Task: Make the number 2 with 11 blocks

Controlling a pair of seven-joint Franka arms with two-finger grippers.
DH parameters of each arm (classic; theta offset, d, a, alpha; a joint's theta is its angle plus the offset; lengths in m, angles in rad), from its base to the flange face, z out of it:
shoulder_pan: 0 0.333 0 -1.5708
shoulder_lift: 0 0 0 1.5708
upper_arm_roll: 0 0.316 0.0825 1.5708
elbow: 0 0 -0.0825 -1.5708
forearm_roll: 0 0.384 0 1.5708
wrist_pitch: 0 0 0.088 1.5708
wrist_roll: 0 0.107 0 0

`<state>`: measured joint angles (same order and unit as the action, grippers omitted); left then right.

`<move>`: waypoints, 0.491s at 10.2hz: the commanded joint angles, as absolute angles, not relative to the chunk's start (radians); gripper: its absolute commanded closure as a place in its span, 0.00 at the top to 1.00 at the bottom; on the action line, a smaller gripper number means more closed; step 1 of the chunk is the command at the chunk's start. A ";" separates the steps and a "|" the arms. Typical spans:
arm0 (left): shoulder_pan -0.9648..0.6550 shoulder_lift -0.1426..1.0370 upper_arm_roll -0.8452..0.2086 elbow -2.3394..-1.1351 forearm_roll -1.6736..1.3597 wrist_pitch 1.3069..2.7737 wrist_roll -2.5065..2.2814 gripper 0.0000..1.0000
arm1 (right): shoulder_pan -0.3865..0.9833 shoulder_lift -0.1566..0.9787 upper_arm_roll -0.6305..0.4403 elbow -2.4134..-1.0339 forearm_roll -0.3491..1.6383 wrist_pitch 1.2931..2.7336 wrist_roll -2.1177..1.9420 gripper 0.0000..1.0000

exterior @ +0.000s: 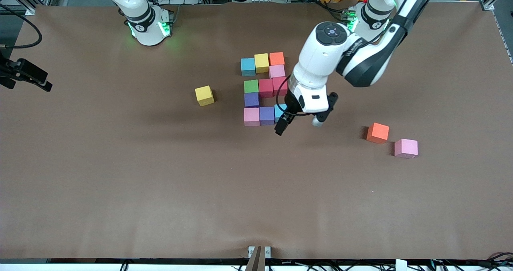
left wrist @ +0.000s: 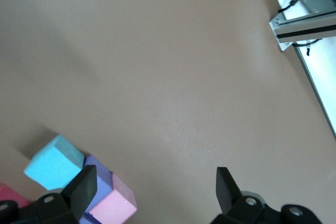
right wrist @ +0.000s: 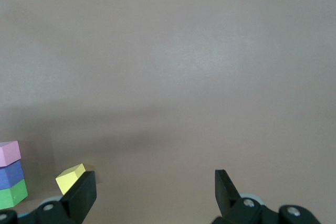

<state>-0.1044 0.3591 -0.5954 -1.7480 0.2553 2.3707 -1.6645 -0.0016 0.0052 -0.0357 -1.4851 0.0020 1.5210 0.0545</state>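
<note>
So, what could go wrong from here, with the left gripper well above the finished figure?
1. The left gripper hangs open, holding nothing, high above the table, clear of the light blue block closing the bottom row. A careless descent could nudge it, or the purple block beside it, and break the number 2.
2. Three spare blocks lie loose: yellow block, orange block, pink block. Adding one would spoil the digit.

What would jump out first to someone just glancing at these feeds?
The number 2 of coloured cubes at mid-table, with the left end effector hanging open over its corner nearest the camera. Three loose blocks lie apart: a yellow block toward the right arm's end, an orange block and pink block toward the left arm's.
</note>
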 commanded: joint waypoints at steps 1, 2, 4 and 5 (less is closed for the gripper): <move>-0.066 0.388 -0.601 -1.692 0.255 2.316 -1.461 1.00 | -0.025 0.008 -0.015 -1.471 -0.008 1.514 0.048 1.00; -0.051 0.390 -0.600 -1.692 0.255 2.316 -1.390 1.00 | -0.026 0.008 -0.015 -1.471 -0.006 1.517 0.048 1.00; -0.011 0.384 -0.601 -1.689 0.256 2.272 -1.251 1.00 | -0.025 0.008 -0.015 -1.471 -0.006 1.519 0.048 1.00; 0.018 0.377 -0.603 -1.672 0.256 2.229 -1.165 1.00 | -0.025 0.008 -0.015 -1.471 -0.006 1.519 0.048 1.00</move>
